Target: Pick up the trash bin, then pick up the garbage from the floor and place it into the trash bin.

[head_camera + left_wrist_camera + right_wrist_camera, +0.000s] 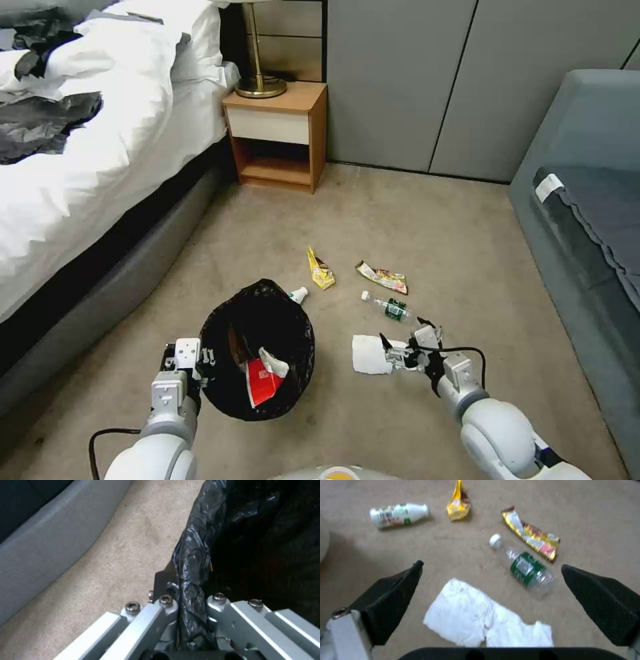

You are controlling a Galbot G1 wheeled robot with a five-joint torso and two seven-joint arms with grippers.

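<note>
White tissue (pixel 486 620): a flat, creased sheet on the carpet (pixel 467 240), directly beneath the right gripper (pixel 491 580), whose black jaws stand wide apart on either side of it. Judged very light, limp and non-fragile; it should crumple rather than resist, so a pinch across its narrow width near the middle, gathering a fold, seems the soundest hold. Its long axis runs slantwise between the jaws, one end toward the trash bin (pixel 259 347), the other toward the robot's right.

Clear bottle (pixel 523 567), just beyond the tissue from the robot: green label, white cap. Probably light, stiff, smooth, and inclined to roll; best taken across the labelled body. Its long axis lies oblique, cap pointing toward the bin side.

Farther from the tissue lie the brown-and-gold wrapper (pixel 531 536) and yellow wrapper (pixel 458 502), both thin, crinkly films, and the small white bottle (pixel 398 515), on its side close against the bin's far rim.

The bin, lined with a black bag (pixel 193 555), is to the left of the tissue, mouth tilted toward the camera; a red-and-white carton (pixel 263 381) lies inside. The left gripper (pixel 189 363) has its jaws clamped on the bag-covered rim, on the side farthest from the tissue. The bin looks light and rigid, the bag slippery.
</note>
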